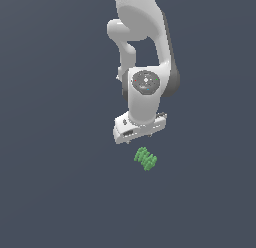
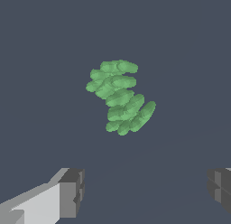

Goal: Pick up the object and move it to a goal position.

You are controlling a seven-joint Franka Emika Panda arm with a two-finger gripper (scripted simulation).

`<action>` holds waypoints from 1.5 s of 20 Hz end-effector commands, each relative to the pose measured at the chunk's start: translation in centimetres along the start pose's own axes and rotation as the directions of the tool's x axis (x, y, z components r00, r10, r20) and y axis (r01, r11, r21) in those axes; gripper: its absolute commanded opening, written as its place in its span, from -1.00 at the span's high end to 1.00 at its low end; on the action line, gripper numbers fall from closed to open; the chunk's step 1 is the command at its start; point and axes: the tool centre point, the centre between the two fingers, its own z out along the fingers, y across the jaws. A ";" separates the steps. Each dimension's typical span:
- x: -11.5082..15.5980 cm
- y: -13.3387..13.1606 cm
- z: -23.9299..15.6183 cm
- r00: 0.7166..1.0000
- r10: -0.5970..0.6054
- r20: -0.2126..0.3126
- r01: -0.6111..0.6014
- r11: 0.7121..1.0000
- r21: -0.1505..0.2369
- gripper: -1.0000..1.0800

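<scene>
The white arm (image 1: 142, 52) reaches down over the dark grey surface (image 1: 50, 192), its end effector (image 1: 140, 137) hanging above the surface. The green ridged object (image 1: 145, 159) lies on the surface just beside the end effector, at about its five o'clock in the exterior view, and apart from it. In the wrist view the object (image 2: 119, 96) appears as a slanted stack of green ribs, beyond the two grey fingertips (image 2: 71, 193). Those fingertips stand wide apart, with nothing between them: the end effector is spread open and holds nothing.
</scene>
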 end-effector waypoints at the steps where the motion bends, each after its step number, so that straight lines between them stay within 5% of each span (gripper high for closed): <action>1: 1.1 -0.2 0.4 0.996 -0.084 -0.006 0.084 0.996 -0.007 -0.92; 17: 5.7 -1.1 2.3 0.906 -0.422 -0.024 0.421 0.906 -0.041 -0.92; 30: 6.0 -1.2 4.5 0.899 -0.438 -0.025 0.437 0.899 -0.043 -0.92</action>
